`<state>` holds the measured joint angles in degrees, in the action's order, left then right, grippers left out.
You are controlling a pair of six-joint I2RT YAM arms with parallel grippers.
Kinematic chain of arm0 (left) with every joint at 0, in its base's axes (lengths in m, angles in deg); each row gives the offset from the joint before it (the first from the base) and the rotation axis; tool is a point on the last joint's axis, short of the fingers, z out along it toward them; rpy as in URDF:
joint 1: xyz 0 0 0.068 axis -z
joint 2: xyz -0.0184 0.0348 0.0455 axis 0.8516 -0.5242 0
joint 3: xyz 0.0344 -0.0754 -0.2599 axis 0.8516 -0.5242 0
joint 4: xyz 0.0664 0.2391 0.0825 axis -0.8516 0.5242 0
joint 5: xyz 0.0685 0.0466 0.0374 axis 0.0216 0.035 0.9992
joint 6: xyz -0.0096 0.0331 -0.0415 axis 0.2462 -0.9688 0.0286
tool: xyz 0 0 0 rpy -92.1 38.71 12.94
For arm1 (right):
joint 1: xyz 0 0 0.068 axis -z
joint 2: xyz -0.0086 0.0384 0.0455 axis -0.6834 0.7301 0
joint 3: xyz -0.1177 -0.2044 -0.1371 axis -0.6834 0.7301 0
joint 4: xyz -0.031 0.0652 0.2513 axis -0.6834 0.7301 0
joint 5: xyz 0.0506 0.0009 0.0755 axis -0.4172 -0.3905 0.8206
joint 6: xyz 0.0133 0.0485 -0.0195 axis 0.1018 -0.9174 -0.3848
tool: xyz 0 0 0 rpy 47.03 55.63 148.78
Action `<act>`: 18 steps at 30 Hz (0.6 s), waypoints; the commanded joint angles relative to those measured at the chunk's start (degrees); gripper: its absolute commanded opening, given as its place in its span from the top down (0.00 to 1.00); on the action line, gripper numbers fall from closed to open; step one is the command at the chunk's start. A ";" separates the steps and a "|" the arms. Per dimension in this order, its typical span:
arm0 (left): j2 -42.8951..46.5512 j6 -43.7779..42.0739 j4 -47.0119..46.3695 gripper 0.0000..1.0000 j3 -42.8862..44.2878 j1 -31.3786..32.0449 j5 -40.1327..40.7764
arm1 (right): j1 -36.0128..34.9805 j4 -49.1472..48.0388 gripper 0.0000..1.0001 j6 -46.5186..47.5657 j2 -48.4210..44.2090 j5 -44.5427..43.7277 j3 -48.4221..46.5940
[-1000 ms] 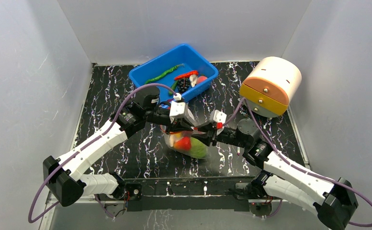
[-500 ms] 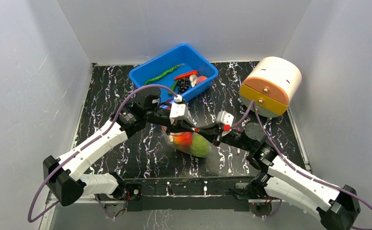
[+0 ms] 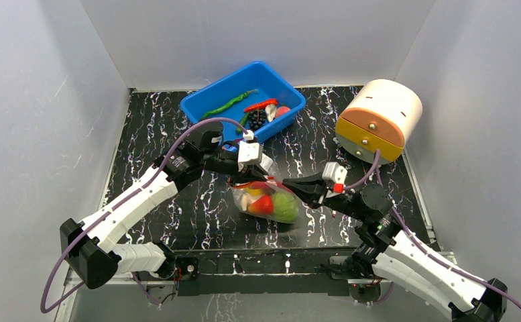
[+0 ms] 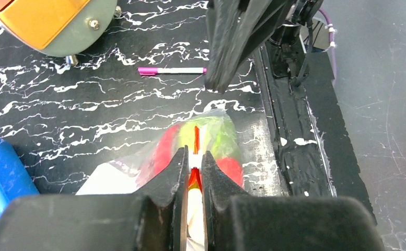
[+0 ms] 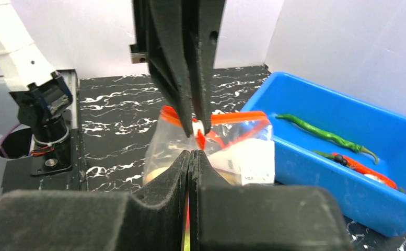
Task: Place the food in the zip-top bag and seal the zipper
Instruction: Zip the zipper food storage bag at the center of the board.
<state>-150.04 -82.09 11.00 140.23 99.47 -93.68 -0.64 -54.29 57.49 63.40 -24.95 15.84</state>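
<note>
The zip-top bag (image 3: 267,201) lies mid-table with food in it: a green melon (image 3: 284,206) and a red piece (image 3: 263,204). My left gripper (image 3: 264,178) is shut on the zipper (image 4: 196,138) at its white end, the strip running out from between the jaws. My right gripper (image 3: 292,187) is shut on nothing, clear of the zipper just to the right, with a thin red line showing between its jaws. In the right wrist view the bag (image 5: 166,141) and zipper (image 5: 237,117) lie ahead, with the left gripper's fingers (image 5: 182,78) pinching it from above.
A blue tub (image 3: 197,102) at the back holds a green chili (image 3: 229,104), a red chili (image 3: 261,104) and dark grapes. A round drawer unit (image 3: 380,121) stands at the back right. A pink-capped pen (image 4: 172,70) lies on the table beyond the bag.
My right gripper has moved up and to the right, away from the left gripper. The bag has shifted slightly right. The left gripper has held still.
</note>
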 commanded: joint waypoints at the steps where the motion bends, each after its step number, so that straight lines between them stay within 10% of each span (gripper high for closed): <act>1: 1.34 -0.58 -0.40 1.00 0.73 -0.56 -1.84 | 0.08 2.53 0.90 0.67 1.37 4.77 -2.73; 4: 1.84 0.13 -2.54 1.00 0.09 -0.57 -4.38 | 0.09 6.74 0.70 0.62 4.26 7.68 -6.81; 18: 1.58 -2.37 -2.70 1.00 -1.01 -0.58 -9.65 | 0.03 6.18 0.65 2.72 10.66 5.49 -11.15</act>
<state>-149.73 -82.16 8.68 138.42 99.10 -99.30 -0.66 -46.73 58.80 73.08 -19.23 7.77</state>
